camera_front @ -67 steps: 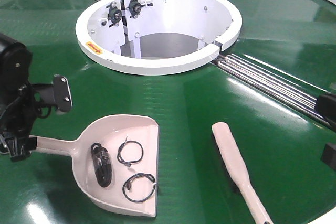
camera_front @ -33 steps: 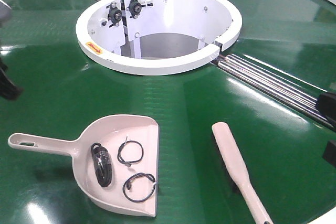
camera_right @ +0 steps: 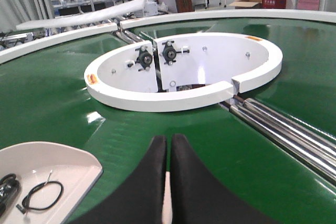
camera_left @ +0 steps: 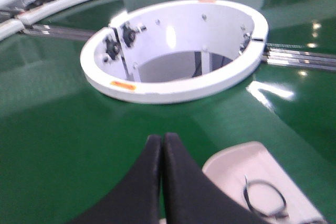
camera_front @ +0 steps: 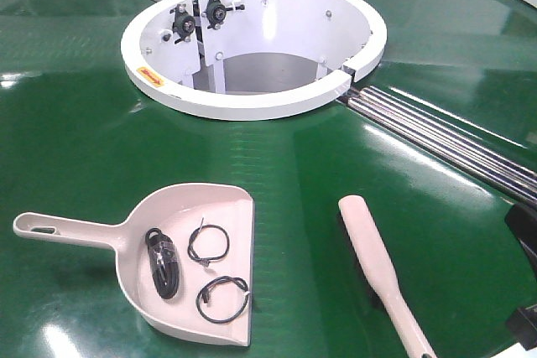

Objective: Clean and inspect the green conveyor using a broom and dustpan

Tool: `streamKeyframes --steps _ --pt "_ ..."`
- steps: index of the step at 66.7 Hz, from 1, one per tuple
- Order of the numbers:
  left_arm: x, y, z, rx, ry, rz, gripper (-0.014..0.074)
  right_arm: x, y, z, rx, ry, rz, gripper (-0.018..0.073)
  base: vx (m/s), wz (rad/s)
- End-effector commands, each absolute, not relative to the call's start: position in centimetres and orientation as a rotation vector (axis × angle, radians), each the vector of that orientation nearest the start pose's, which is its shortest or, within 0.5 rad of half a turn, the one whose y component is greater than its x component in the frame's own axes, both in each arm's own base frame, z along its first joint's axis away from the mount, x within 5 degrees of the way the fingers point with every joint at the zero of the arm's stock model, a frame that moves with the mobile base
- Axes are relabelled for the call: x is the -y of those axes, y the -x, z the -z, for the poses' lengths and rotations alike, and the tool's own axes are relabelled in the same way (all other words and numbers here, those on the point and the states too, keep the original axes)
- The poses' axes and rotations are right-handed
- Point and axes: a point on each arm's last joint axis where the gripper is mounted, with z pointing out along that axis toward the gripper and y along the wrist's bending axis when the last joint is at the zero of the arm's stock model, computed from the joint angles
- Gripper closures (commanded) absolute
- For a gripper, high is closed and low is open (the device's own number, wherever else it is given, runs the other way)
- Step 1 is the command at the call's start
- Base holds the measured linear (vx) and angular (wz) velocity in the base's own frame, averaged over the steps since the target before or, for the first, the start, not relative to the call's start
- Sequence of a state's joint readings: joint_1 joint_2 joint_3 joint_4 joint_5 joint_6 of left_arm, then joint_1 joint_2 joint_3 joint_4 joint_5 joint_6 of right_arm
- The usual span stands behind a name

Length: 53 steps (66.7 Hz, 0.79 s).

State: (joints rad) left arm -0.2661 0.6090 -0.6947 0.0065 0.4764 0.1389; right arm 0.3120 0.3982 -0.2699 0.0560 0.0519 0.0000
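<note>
Broom (camera_front: 375, 262) handle toward camera, dustpan (camera_front: 194, 262) handle pointing left, left gripper (camera_left: 162, 142) and right gripper (camera_right: 169, 142) closed empty.

On the green conveyor (camera_front: 84, 140) the dustpan (camera_front: 180, 228) lies to my left and the broom (camera_front: 377, 266) to my right, well apart, both nearer me than the hub (camera_front: 252, 106). The dustpan's handle points left; three cable bundles (camera_front: 208, 245) lie in its scoop. The broom's handle points toward me. Behind both sits the hub, with roller rails (camera_front: 436, 136) running from its right side toward the right edge and more rails behind its left side.
</note>
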Motion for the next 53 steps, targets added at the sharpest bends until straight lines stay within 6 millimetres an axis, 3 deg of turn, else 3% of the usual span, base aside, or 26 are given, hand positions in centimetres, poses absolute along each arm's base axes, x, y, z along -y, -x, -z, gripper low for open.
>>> streamKeyframes --steps 1,6,17,53 --pt "2.9 -10.3 -34.8 -1.666 -0.340 0.108 0.0620 -2.9 -9.3 -28.9 -1.524 0.203 -0.277 0.0564 0.00 0.00" --pt "2.7 -9.6 -33.6 -1.593 -0.325 0.112 0.0620 -2.9 -9.3 -28.9 -1.521 0.201 -0.279 0.0564 0.00 0.00" --pt "2.4 -8.5 -33.0 -1.553 -0.317 0.113 0.0620 -2.9 -9.3 -28.9 -1.520 0.201 -0.279 0.0564 0.00 0.00" --pt "2.4 -8.5 -32.7 -1.566 -0.318 0.112 0.0620 -2.9 -9.3 -28.9 -1.520 0.201 -0.279 0.0564 0.00 0.00"
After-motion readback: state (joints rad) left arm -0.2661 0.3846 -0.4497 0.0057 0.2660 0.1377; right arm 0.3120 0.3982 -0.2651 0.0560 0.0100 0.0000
